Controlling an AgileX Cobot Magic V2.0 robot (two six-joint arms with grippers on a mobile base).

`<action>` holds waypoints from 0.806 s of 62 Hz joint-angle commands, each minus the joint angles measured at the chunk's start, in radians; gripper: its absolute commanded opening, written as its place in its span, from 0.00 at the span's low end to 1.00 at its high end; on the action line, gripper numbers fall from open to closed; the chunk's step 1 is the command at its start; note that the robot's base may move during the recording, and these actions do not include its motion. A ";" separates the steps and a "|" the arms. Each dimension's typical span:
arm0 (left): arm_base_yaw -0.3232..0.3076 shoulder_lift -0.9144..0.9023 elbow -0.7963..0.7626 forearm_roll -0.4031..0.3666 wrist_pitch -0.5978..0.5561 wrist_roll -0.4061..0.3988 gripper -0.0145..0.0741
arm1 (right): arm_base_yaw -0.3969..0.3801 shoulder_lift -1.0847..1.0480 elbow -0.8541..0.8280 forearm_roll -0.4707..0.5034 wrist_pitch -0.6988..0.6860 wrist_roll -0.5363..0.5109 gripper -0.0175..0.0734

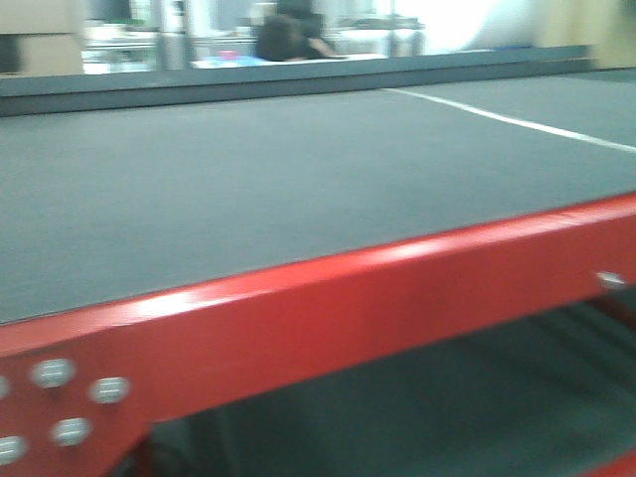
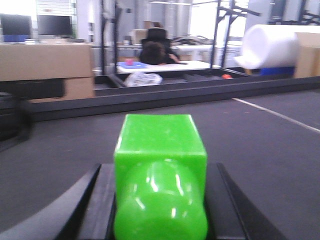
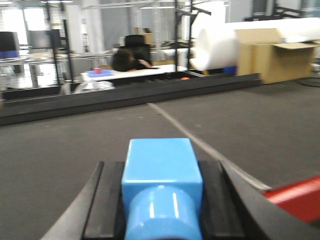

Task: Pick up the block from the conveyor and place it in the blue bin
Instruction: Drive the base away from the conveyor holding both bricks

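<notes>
My left gripper (image 2: 160,172) is shut on a green block (image 2: 159,142) with a rounded stud facing the camera; its black fingers (image 2: 102,195) press both sides. My right gripper (image 3: 161,172) is shut on a blue block (image 3: 161,162) of the same shape, held between its black fingers (image 3: 107,195). Both hang low over the dark grey conveyor belt (image 1: 298,189). The front view shows the belt bare, with no block and no gripper in it. The blue bin is out of view.
The conveyor's red frame (image 1: 348,308) runs along the near edge and shows at the right wrist view's lower right (image 3: 297,195). A white line (image 1: 517,121) crosses the belt. A dark rail (image 2: 175,95) bounds the far side; a person, desks and cardboard boxes (image 3: 270,50) lie beyond.
</notes>
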 commanded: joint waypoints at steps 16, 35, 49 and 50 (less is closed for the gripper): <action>-0.008 -0.005 0.000 0.001 -0.020 -0.001 0.04 | -0.001 -0.005 -0.007 -0.002 -0.013 -0.003 0.01; -0.008 -0.005 0.000 0.001 -0.020 -0.001 0.04 | -0.001 -0.005 -0.007 -0.002 -0.013 -0.003 0.01; -0.008 -0.005 0.000 0.001 -0.020 -0.001 0.04 | -0.001 -0.005 -0.007 -0.002 -0.013 -0.003 0.01; -0.008 -0.005 0.000 0.001 -0.020 -0.001 0.04 | -0.001 -0.005 -0.007 -0.002 -0.013 -0.003 0.01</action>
